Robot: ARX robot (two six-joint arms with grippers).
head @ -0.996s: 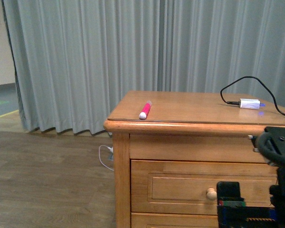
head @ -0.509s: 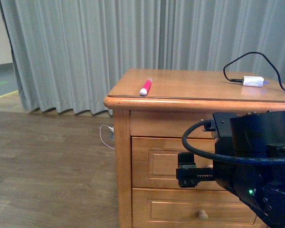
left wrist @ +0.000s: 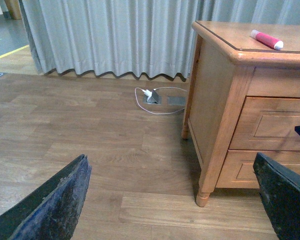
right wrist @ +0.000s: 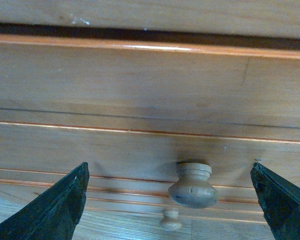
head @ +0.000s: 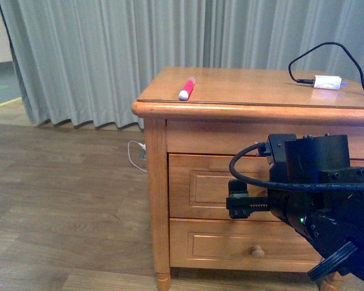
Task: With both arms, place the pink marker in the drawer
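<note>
The pink marker [head: 186, 88] lies on the cabinet top near its front left corner; it also shows in the left wrist view [left wrist: 266, 39]. The upper drawer [head: 200, 185] is closed. My right arm [head: 318, 200] stands in front of the drawer and hides its knob in the front view. My right gripper [right wrist: 171, 202] is open right at the drawer front, with the round knob [right wrist: 192, 185] between its fingers, not touching. My left gripper [left wrist: 172, 200] is open and empty, held up high, back from the cabinet.
A white adapter [head: 327, 82] with a black cable lies on the cabinet top at the far right. The lower drawer [head: 242, 245] with its knob [head: 257, 251] is closed. A white cable and floor socket [left wrist: 152, 95] lie by the grey curtain.
The view has tilted down, so the cabinet shows higher up. My right arm has moved in front of the upper drawer, up to its knob.
</note>
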